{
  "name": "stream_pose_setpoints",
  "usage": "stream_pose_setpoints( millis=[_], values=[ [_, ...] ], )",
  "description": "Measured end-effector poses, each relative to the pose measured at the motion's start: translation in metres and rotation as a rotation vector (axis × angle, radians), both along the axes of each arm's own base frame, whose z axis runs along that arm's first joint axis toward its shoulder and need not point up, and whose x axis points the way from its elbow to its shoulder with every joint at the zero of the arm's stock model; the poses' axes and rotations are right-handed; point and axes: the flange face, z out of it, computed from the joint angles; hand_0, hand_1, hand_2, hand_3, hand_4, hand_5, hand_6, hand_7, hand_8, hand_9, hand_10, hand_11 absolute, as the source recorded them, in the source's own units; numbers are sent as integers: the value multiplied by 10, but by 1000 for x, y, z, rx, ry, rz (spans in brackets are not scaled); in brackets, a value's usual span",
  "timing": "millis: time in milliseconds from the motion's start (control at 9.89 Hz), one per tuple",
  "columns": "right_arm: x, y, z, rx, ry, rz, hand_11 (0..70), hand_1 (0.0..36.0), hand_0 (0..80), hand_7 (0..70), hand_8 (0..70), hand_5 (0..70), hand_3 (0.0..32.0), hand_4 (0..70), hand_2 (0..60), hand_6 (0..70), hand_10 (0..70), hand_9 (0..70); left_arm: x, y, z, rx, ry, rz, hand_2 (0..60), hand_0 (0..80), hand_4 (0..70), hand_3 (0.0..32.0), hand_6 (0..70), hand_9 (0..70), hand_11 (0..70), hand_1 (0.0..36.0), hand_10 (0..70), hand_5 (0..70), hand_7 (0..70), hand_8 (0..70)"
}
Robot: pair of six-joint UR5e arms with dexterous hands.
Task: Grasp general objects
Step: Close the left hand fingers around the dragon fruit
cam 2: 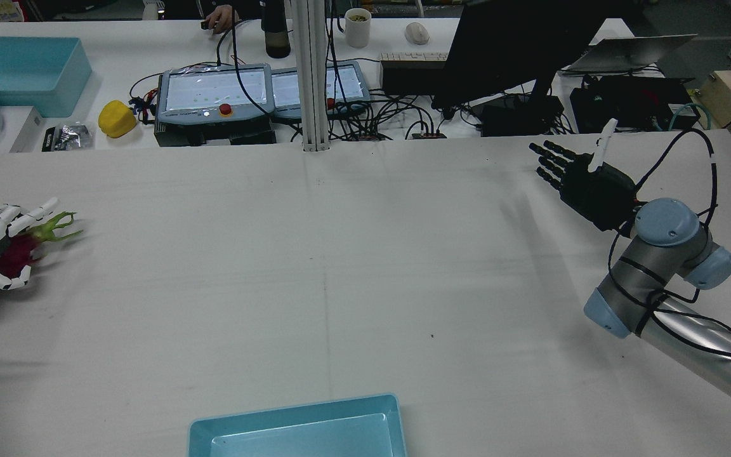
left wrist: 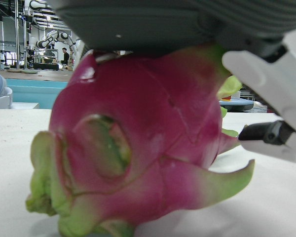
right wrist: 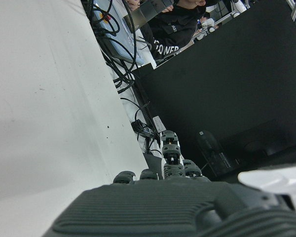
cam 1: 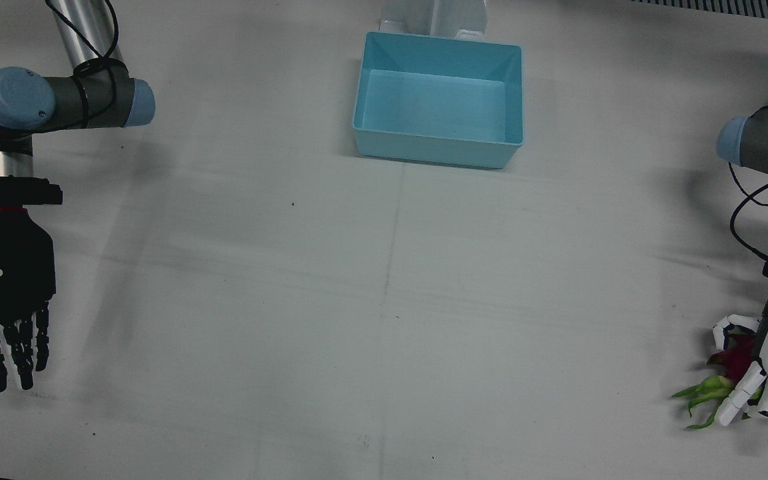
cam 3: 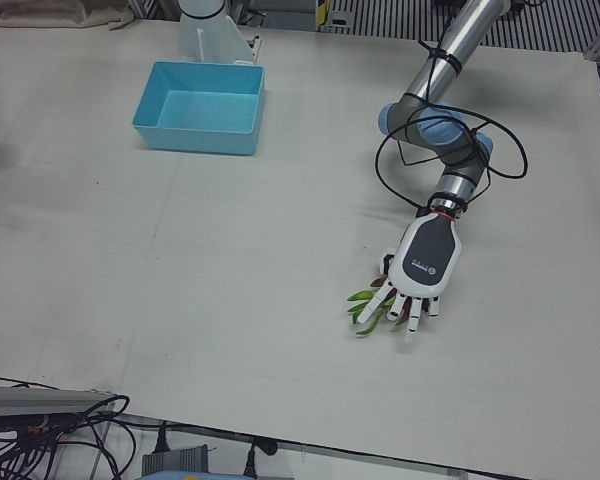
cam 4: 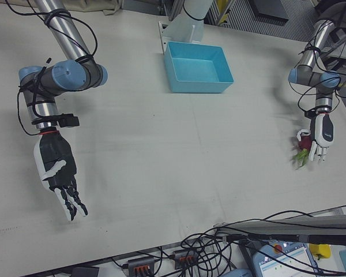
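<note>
Dragon fruit (left wrist: 138,143), pink with green leafy tips, fills the left hand view, resting on the white counter (cam 1: 384,300) at its far left edge. White left hand (cam 3: 420,275) lies palm-down on it, fingers (cam 1: 737,400) curling around but seemingly not fully closed. For a secure grasp, they should likely wrap the round body, not the leaves. Black right hand (cam 1: 7,293) hovers spread wide, holding nothing. Blue bin (cam 1: 437,100) sits well apart.

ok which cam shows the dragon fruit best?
Left hand view: the dragon fruit fills the frame, resting on the table under the left hand. Front, rear and both side-front views show it small, mostly hidden by that hand.
</note>
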Motion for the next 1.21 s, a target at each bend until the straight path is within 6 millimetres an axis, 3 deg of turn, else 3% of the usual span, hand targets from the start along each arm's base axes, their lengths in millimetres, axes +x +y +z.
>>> stream_pose_setpoints(
  millis=[101,202,506,607,708,809,910,1011,1112,1213],
  values=[
    [0,0,0,0,0,0,0,0,0,0,0,0,0,0,0,0,0,0,0,0,0,5,-12,-1,600,560,0,320,306,700,700,360,700,296,700,636],
    [0,0,0,0,0,0,0,0,0,0,0,0,0,0,0,0,0,0,0,0,0,9,-21,-1,600,615,0,320,334,700,700,360,700,324,700,700],
    [0,0,0,0,0,0,0,0,0,0,0,0,0,0,0,0,0,0,-1,1,-13,27,-19,-3,600,557,0,320,347,700,700,360,700,321,700,700],
    [0,0,0,0,0,0,0,0,0,0,0,0,0,0,0,0,0,0,-3,2,-28,36,-9,-4,600,536,0,320,347,700,700,360,700,315,700,700],
    [0,0,0,0,0,0,0,0,0,0,0,0,0,0,0,0,0,0,-5,5,-51,46,2,-4,600,570,0,320,352,700,700,360,700,322,700,700],
    [0,0,0,0,0,0,0,0,0,0,0,0,0,0,0,0,0,0,-6,9,-79,58,11,10,600,733,0,182,618,700,700,360,700,384,700,700],
    [0,0,0,0,0,0,0,0,0,0,0,0,0,0,0,0,0,0,-5,14,-108,70,20,49,600,795,535,6,700,700,700,348,700,492,700,700],
    [0,0,0,0,0,0,0,0,0,0,0,0,0,0,0,0,0,0,-7,18,-138,95,41,97,600,742,700,0,700,700,700,313,700,501,700,700],
    [0,0,0,0,0,0,0,0,0,0,0,0,0,0,0,0,0,0,-13,22,-164,124,82,132,600,800,700,0,700,700,700,326,700,523,700,700],
    [0,0,0,0,0,0,0,0,0,0,0,0,0,0,0,0,0,0,-17,26,-186,140,161,170,600,800,700,0,700,700,700,339,700,536,700,700]
  ],
)
